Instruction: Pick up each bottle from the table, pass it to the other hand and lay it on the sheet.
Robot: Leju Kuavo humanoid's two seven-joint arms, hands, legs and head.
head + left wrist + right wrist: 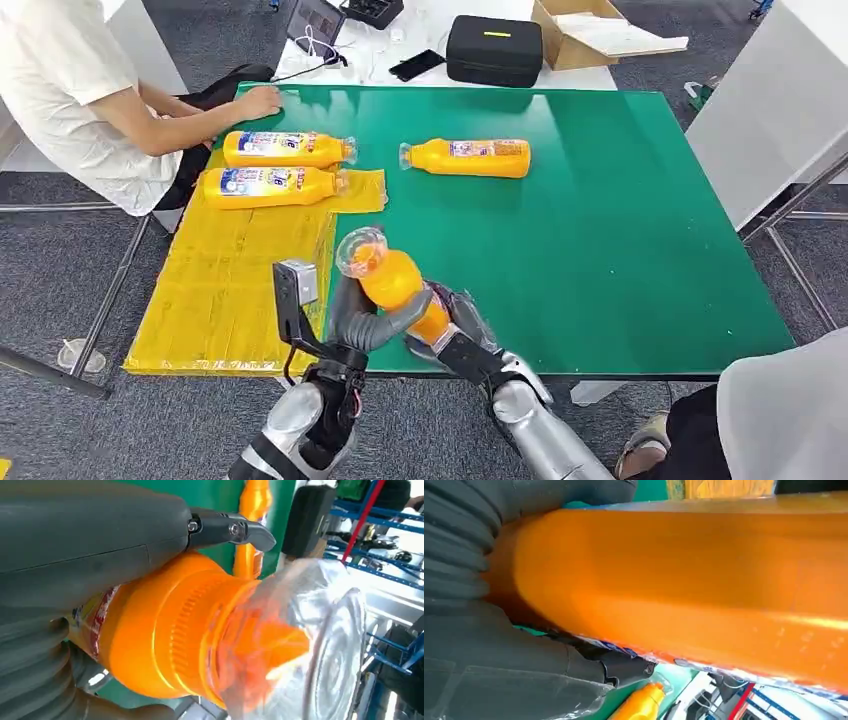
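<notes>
Head view: both hands on one orange bottle (395, 283) above the near table (620, 250) edge, just right of the yellow sheet (240, 280). Bottle tilted, clear cap end up and toward the sheet. Left hand (365, 320) is open around the upper body below the neck; right hand (450, 330) grips the lower end. Left wrist view confirms: thumb over the bottle's shoulder, a dark finger (230, 530) tip past it, clear cap (310, 645) close to the camera. Right wrist view: bottle body pressed across the palm, fingers closed around it.

Two bottles lie side by side on the far end of the sheet, the far one (288, 149) and the near one (270, 186), caps pointing right. Fourth bottle (467, 157) lies on bare green table, well right of them, cap pointing left. A person's hand (258, 102) rests on the far-left table corner.
</notes>
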